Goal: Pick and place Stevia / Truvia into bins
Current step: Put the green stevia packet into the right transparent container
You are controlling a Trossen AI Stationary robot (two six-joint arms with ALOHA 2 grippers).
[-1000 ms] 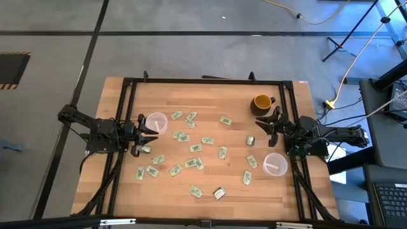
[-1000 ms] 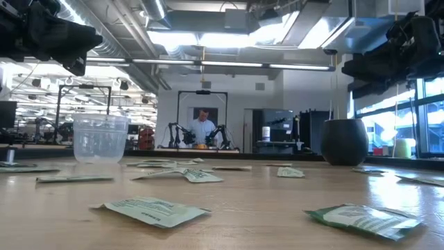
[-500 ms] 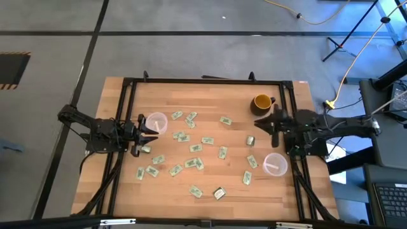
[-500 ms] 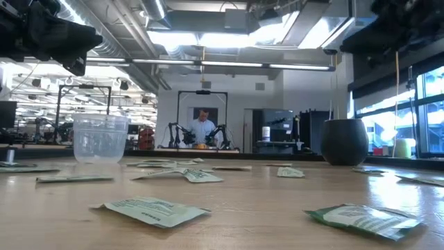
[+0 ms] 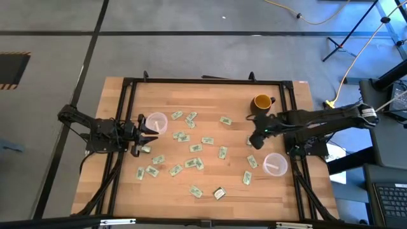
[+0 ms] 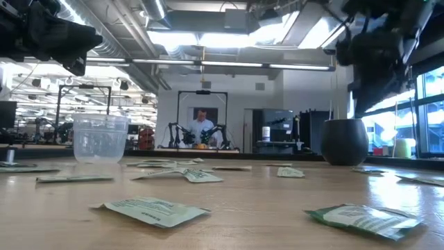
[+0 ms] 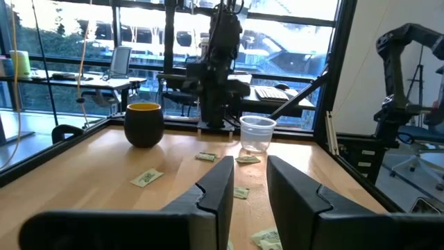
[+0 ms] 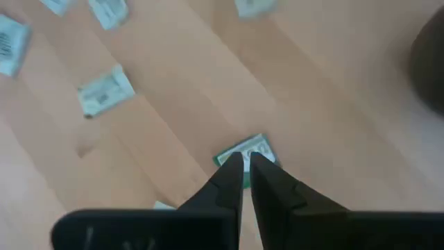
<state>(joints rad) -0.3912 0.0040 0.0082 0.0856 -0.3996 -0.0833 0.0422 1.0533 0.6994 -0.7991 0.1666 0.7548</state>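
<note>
The right pincer [image 5: 255,141], right of centre in the high view, hangs over a Stevia packet [image 8: 244,154], its fingers nearly together, nothing grasped. The left pincer [image 5: 150,135] waits parted beside the left cup [image 5: 156,123]

The wooden table [image 5: 210,184] has a black frame around its edges. Many green-white packets [image 5: 194,164] lie scattered over its middle. One clear cup [image 5: 156,123] stands near the left edge, another cup [image 5: 275,164] near the right edge, and a black mug with a yellow inside [image 5: 261,102] toward the far right corner.
</note>
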